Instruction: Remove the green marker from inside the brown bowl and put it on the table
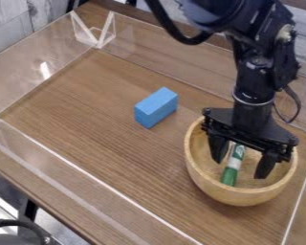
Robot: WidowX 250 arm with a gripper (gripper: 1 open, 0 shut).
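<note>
At the lower left corner of the frame, nearest us, we see a black cable [22, 226] curling beside the bench. Along the lower left runs a low clear wall [69, 186], slanting down toward the bottom of the frame.

At the lower right we have the bowl [232, 196], light brown and round, resting on the bench [85, 117], whose dark wood grain fills most of the view. The marker [229, 174] lies inside the bowl, left of its middle. Its green end points toward the bottom of the frame, and its white barrel runs up toward the tool, where the far part is hidden from us.

Over the bowl, right of centre in the frame, the black tool [249, 158] points down with its fingers spread wide, one on the marker's left and the other well to its right. We cannot tell whether either finger touches the marker. The arm [251, 57] comes down from the top right of the frame, with a black cable looping at its right.

Farther back, near the centre of the frame, the blue block [156, 107] sits on the bench, left of the bowl and apart from it. At the upper left, we see a clear bracket [95, 31] by the far wall.
</note>
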